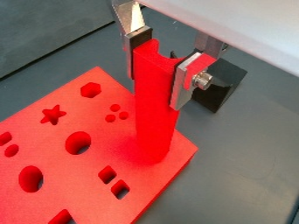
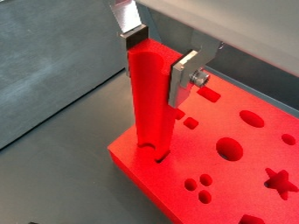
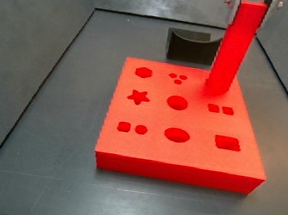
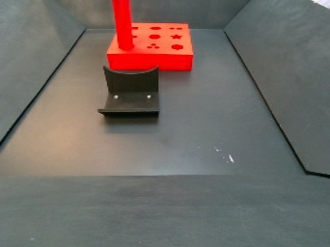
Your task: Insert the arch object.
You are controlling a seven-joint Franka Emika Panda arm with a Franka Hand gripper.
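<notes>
The arch object [image 1: 155,109], a tall bright red bar, stands upright with its lower end at a corner of the flat red board [image 1: 65,149]. It also shows in the wrist view [image 2: 147,101] and in both side views [image 3: 233,51] [image 4: 123,24]. My gripper [image 1: 163,54] is shut on the bar's upper end, silver fingers [image 2: 184,77] pressing both sides. In the wrist view the bar's foot sits at the top of a slot near the board's corner [image 2: 152,156]. The gripper [image 3: 256,2] is at the frame's top edge in a side view.
The board [image 3: 183,135] has star, round, square and oval holes. A dark grey block with a curved dip [image 3: 189,43] stands just behind the board; it also shows in a side view [image 4: 130,92]. Dark walls enclose the grey floor [image 4: 194,145].
</notes>
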